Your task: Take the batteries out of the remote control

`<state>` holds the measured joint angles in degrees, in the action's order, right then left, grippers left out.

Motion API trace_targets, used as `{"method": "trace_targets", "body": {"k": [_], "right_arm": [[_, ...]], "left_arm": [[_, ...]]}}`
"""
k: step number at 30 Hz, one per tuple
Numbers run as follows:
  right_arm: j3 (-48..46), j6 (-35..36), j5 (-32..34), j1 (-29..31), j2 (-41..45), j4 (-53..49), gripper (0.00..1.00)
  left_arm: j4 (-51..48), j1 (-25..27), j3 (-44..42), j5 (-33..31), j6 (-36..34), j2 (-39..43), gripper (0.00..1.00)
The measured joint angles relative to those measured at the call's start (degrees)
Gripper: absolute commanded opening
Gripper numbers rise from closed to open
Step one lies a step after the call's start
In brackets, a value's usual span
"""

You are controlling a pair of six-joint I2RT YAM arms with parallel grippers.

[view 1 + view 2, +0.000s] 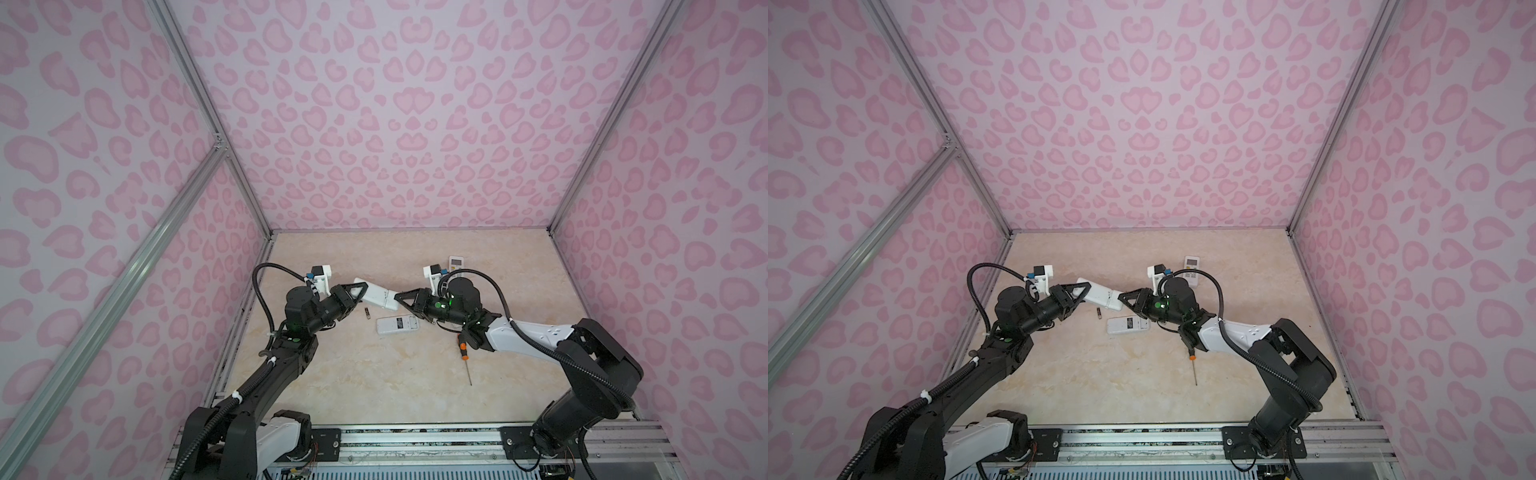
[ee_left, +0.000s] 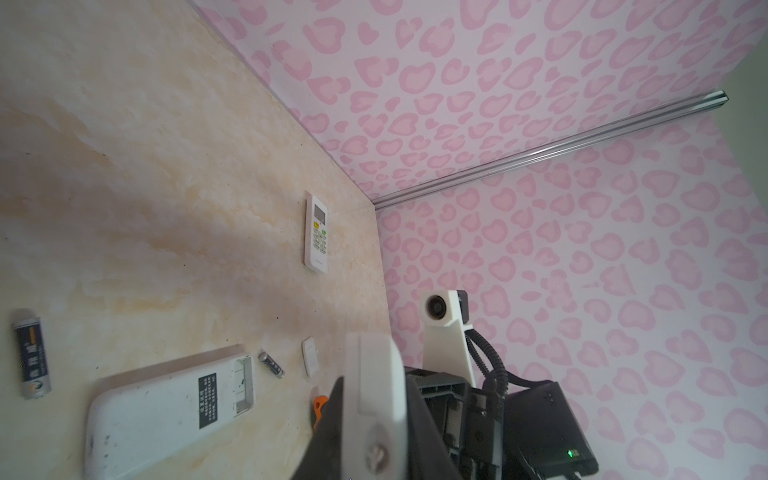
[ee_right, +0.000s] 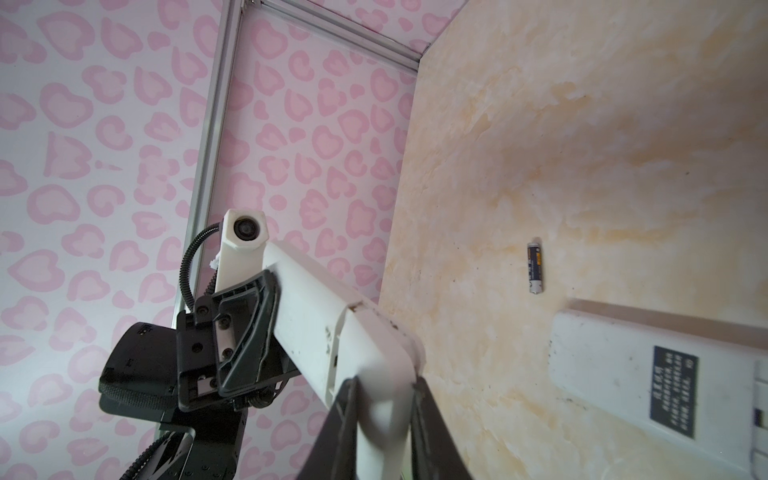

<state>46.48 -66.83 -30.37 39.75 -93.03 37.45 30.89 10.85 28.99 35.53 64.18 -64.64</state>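
Toward the left, the left gripper clamps 1 end of the smooth white plastic held remote, steadying it in the air. Below it, 1 black cylindrical battery lies on the marbled table. Rightward, the right gripper pinches the opposite end, probably to open it up. Beneath rests a flat, face-down remote.
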Motion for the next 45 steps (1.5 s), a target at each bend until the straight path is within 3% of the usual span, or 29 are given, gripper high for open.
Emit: {"method": "trace_targets", "body": {"k": [23, 45], "right_arm": [[1.2, -1.3, 0.2, 0.7, -0.3, -1.5, 0.17], [0.6, -6.3, -2.3, 1.1, -1.9, 6.0, 0.09]], "left_arm": [[-0.2, -0.2, 0.0, -0.1, 0.5, -2.2, 0.04], [-1.1, -0.3, -0.8, 0.5, 0.4, -2.3, 0.04]]}}
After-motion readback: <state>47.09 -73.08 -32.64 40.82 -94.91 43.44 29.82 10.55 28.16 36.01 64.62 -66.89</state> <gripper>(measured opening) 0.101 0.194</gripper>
